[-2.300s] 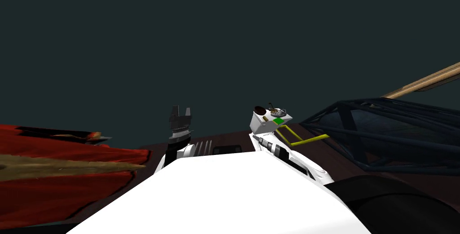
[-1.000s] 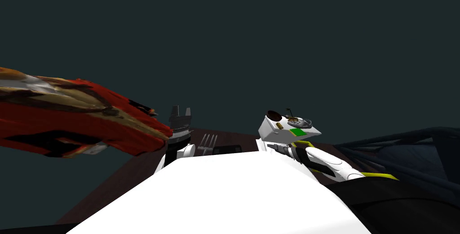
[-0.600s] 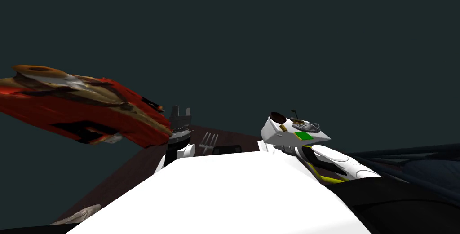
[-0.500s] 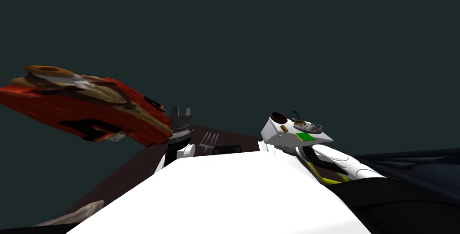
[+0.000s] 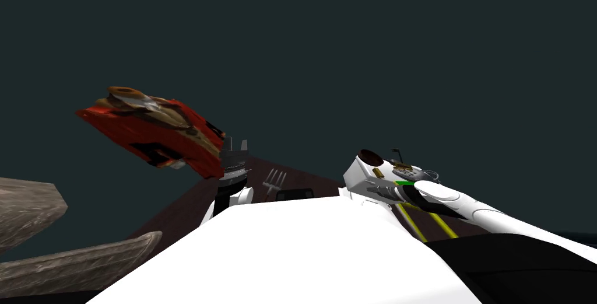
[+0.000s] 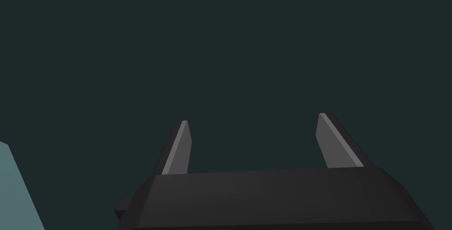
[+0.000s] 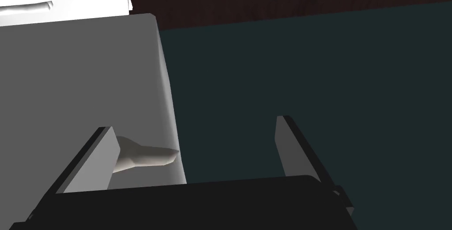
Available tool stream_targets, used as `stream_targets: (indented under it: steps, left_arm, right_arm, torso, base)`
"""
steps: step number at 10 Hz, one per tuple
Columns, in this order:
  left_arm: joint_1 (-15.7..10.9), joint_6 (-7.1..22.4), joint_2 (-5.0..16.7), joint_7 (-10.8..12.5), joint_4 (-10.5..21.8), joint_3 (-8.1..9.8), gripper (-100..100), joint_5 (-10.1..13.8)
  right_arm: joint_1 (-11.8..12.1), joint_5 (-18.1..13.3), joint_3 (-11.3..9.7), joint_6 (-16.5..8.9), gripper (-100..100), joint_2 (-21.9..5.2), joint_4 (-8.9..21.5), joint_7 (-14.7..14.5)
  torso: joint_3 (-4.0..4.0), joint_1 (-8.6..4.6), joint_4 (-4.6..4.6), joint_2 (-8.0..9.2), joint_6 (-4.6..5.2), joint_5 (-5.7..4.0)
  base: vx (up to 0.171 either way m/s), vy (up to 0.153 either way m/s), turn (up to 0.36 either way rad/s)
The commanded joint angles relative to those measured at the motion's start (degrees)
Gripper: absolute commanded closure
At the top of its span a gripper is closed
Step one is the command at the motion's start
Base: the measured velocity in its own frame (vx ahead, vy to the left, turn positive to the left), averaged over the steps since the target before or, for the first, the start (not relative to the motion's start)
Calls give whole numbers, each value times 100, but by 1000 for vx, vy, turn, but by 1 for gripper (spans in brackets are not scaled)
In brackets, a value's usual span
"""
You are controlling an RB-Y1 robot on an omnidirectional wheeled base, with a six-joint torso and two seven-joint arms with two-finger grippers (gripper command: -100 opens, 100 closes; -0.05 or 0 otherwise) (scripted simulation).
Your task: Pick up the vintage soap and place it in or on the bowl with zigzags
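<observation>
From the head camera, the left tool [image 5: 235,141] stands upright over the far left corner of the dark brown worktop [image 5: 186,216]. Right against it in the picture is a big red thing [image 5: 157,134] with tan and black markings. It is tilted hard with dark teal behind it, and I can't tell what it rests on. Two rough grey-brown slabs [image 5: 76,265] lie off the worktop's left edge. Over by the far right edge, a white block [image 5: 364,179] with a brown round spot and a green patch sits at the very tip of the right forearm [image 5: 472,204]. That's too big to be the soap, and the brown round spot on it is the bowl. Left wrist camera now: both fingers [image 6: 178,150] are spread wide with nothing between them, so that tool is empty. Right wrist camera: the right tool [image 7: 194,123] is spread wide too. A flat pale grey slab [image 7: 88,77] lies behind one finger and reaches partway into the gap, with a small beige nub [image 7: 145,156] just beside that finger. The other finger stands clear of everything, with the worktop's edge beyond, so this is no pinch. My read is that the right tool is empty too, so the pick-up is still to come. The carry across to the bowl, the lowering and the let-go are all left to do.
</observation>
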State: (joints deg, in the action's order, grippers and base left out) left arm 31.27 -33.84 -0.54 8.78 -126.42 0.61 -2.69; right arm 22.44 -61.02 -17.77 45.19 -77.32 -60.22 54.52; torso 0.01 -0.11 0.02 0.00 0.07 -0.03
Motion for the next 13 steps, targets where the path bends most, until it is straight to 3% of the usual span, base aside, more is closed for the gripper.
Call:
stream_targets:
  steps: [1, 2, 5, 6, 8, 11, 12, 13]
  left_arm:
    - [0, 0, 0, 0, 0, 0, 0, 0]
    - [1, 0, 0, 0, 0, 0, 0, 0]
    - [0, 0, 0, 0, 0, 0, 0, 0]
    - [1, 0, 0, 0, 0, 0, 0, 0]
    - [1, 0, 0, 0, 0, 0, 0, 0]
    - [1, 0, 0, 0, 0, 1, 0, 0]
    - [1, 0, 0, 0, 0, 0, 0, 0]
    - [1, 0, 0, 0, 0, 1, 0, 0]
  right_arm:
    - [-50, -47, 39, 105, -100, -84, 241, 6]
    - [-50, -47, 39, 105, -100, -84, 241, 6]
    - [-385, -425, -4, 234, -100, -382, 745, 332]
    - [-385, -425, -4, 234, -100, -382, 745, 332]
    - [-663, -687, -25, 328, -100, -577, 1103, 565]
    - [-788, -791, -30, 367, -100, -651, 1246, 660]
    - [-699, -736, -8, 325, -100, -644, 1166, 641]
    - [-716, -745, -10, 338, 0, -644, 1188, 640]
  torso:
    - [0, 0, 0, 0, 0, 0]
    - [0, -1, 0, 0, 6, -1]
    - [-3, 0, -1, -5, 0, 0]
    - [-2, 1, -1, -4, 3, 0]
    - [-3, 0, -1, -6, 3, -2]
    - [-3, 3, -1, -6, 7, -1]
    - [-4, 2, -1, -7, 5, -2]
    - [-3, 0, -1, -5, 9, -3]
  base:
    - [-13, 2, 84]
    - [-2, 1, -10]
    - [-7, 7, 169]
    - [-4, 3, 53]
    - [-1, 13, 175]
    - [5, 8, 62]
    - [2, 3, 19]
    - [0, 0, 0]
